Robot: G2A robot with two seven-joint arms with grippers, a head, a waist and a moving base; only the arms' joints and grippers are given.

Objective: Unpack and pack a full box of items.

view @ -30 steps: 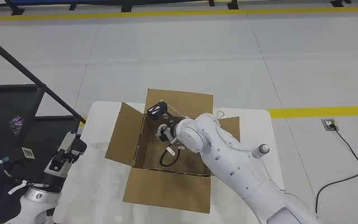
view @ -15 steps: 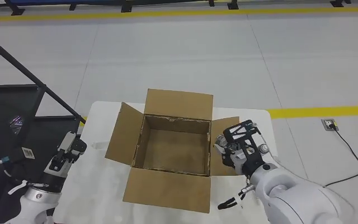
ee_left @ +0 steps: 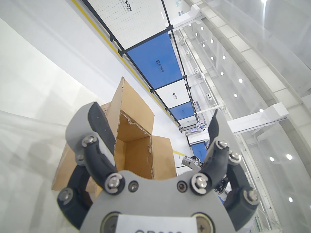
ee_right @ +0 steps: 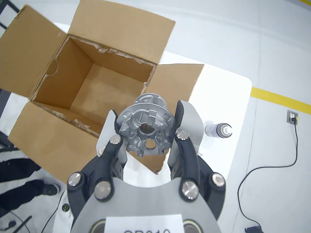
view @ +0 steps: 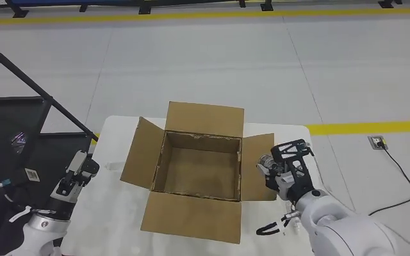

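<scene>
The open cardboard box (view: 198,173) stands mid-table with all flaps spread, and its bare brown floor (ee_right: 97,90) shows. My right gripper (ee_right: 145,109) is shut on a grey cast metal hub (ee_right: 145,128) with a toothed rim. It holds the hub in the air above the box's right flap (view: 256,173), just outside the box's right wall. In the top view this gripper (view: 272,168) sits right of the box. My left gripper (ee_left: 158,127) is open with nothing between its fingers. It stays near the table's left edge (view: 77,169), angled up toward the box (ee_left: 136,146).
A white spray can (ee_right: 217,130) stands on the white table (ee_right: 233,93) to the right of the box's right flap. A black frame and a dark bin (view: 25,147) stand off the table's left side. A black cable (ee_right: 267,170) runs on the floor at right.
My right arm has come up out of the box with the metal hub and swung right, over the right flap. The left arm has not moved.
</scene>
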